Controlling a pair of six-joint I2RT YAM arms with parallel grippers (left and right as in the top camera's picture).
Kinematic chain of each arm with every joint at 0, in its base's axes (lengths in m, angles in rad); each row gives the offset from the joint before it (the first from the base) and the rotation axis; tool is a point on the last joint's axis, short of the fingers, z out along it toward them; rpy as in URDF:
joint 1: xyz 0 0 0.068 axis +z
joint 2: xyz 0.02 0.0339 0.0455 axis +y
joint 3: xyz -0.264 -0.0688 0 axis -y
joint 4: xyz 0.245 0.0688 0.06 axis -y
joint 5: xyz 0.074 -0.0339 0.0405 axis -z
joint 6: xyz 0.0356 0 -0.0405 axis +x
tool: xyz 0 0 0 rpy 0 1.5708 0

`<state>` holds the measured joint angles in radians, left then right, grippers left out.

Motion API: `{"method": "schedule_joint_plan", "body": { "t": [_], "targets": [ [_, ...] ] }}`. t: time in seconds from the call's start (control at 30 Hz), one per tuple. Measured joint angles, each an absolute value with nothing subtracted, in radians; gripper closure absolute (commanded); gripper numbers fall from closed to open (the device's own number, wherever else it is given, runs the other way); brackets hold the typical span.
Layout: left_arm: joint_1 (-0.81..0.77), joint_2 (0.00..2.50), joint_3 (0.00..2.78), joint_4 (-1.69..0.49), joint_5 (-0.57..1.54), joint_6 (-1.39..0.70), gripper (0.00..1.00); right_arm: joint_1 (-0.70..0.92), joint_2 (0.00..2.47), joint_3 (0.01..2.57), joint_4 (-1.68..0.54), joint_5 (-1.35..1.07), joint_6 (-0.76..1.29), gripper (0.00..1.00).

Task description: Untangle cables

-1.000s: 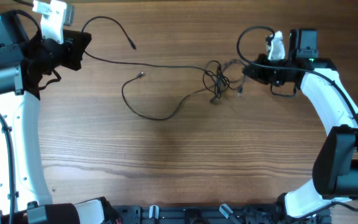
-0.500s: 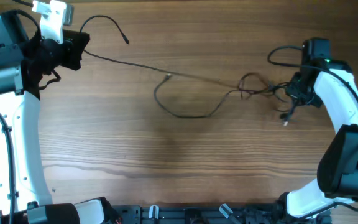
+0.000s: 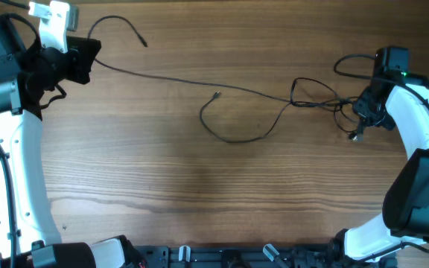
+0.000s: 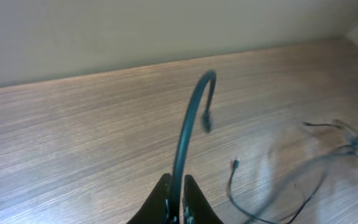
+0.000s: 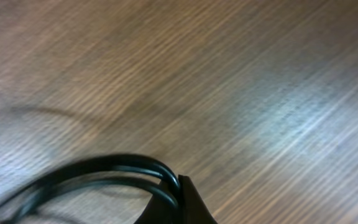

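no legible text, labels, brands, numbers or signs on anything in view.

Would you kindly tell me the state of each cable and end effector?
Left end effector: shut on long cable.
Right end effector: shut on cable tangle.
Long cable: stretched nearly straight toward the tangle.
Cable tangle: loose loops, knotted.
Loose loop: slack on table, plug free.

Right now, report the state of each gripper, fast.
Left gripper: shut on one thin black cable.
Right gripper: shut on two black cable strands.
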<state>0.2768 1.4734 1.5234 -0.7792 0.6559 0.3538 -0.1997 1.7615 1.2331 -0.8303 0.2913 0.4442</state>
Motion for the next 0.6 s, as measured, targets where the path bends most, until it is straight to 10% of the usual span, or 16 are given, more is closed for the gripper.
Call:
{"method": "schedule_joint_plan", "body": {
  "t": [0.1, 0.6],
  "targets": [
    [0.27, 1.473, 1.523, -0.785, 0.669, 0.352, 0.3, -0.183, 1.761, 1.233, -0.819, 0.268, 0.44, 0.96],
    [0.019, 1.487, 1.524, -0.807, 0.698, 0.349, 0.31, 0.154, 1.761, 1.338, -0.762, 0.047, 0.361, 0.95]
  ]
}}
